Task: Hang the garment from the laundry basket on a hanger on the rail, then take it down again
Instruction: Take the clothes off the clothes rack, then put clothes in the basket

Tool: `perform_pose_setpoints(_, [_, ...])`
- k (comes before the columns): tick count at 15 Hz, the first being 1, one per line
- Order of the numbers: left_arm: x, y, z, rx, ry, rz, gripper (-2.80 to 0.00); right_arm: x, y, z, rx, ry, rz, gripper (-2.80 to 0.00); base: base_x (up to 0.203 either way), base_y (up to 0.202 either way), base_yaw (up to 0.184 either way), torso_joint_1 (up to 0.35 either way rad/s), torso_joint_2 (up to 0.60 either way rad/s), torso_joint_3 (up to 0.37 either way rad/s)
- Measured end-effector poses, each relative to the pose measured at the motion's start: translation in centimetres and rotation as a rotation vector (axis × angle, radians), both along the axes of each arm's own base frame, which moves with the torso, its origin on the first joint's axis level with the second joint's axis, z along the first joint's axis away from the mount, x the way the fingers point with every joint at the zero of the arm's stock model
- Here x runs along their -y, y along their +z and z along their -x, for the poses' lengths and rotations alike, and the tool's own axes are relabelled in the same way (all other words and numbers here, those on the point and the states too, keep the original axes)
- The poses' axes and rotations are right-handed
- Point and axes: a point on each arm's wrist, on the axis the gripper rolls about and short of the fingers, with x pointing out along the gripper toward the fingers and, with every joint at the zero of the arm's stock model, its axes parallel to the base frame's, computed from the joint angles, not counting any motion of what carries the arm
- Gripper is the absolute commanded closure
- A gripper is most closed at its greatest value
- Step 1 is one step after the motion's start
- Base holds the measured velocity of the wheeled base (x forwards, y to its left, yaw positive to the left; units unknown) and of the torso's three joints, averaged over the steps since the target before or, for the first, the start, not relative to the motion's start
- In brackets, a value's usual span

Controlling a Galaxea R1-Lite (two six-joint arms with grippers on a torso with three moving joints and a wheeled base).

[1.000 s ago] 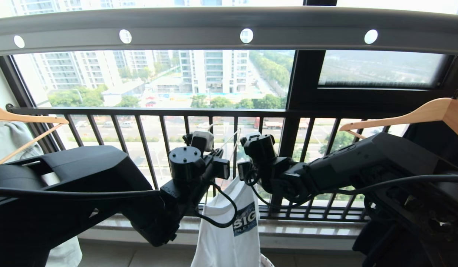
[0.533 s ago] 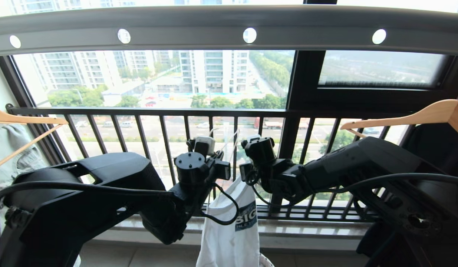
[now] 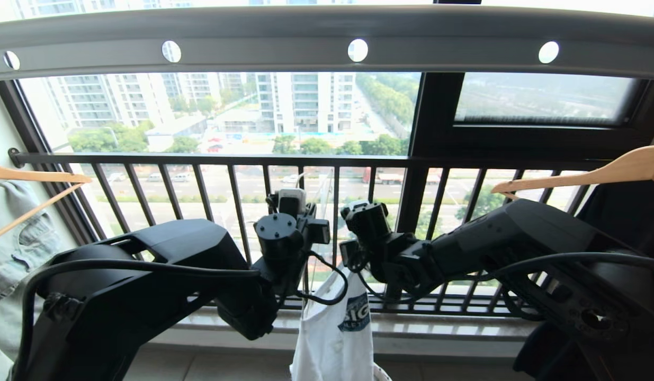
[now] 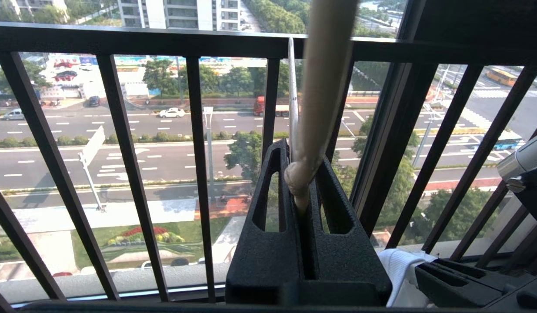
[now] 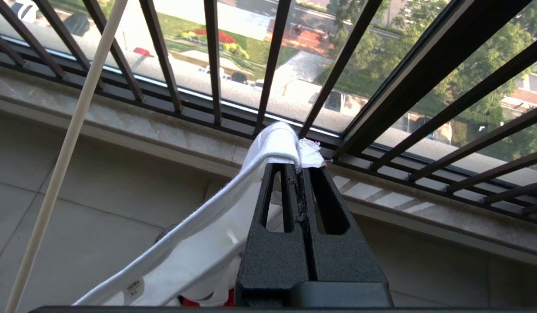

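Observation:
The white garment with its blue logo hangs between my two arms, below the grey rail with round holes. My left gripper is shut on the pale beige hanger, whose wire runs up in front of the window bars. My right gripper is shut on the ribbed collar of the garment, just right of the left one. A hanger wire crosses beside it. Only a sliver of the laundry basket shows under the garment.
Black window railing stands close behind both grippers, with a stone sill below. Wooden hangers hang at the left and right. A pale denim garment is at far left. Red cloth lies below.
My left arm has swung inward and its wrist has tipped more upright with the hanger. The garment hangs slightly lower and further right. Both grips are unchanged.

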Motion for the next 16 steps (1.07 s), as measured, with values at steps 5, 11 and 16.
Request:
perform_pose_setpoints(5, [0.1,0.3,-0.3,0.053,0.033,-0.012,0.0,0.3,0.1,-0.1,0.001,-0.005,0.005,0.0,0.0,0.0,0.0,0.0,0.0,0.0])
perform_pose_setpoints(11, [-0.8,0.1,1.1,0.004,0.027,-0.06,0.0,0.3,-0.9,-0.1,-0.019,-0.005,0.021,0.0,0.0,0.0,0.0,0.0,0.0,0.0])
perform_pose_setpoints(16, [-2.4,0.7,2.6,-0.074,0.03,-0.108,0.0,0.2,-2.2,-0.3,-0.038,0.008,0.049,0.0,0.0,0.0,0.0,0.0,0.0,0.0])
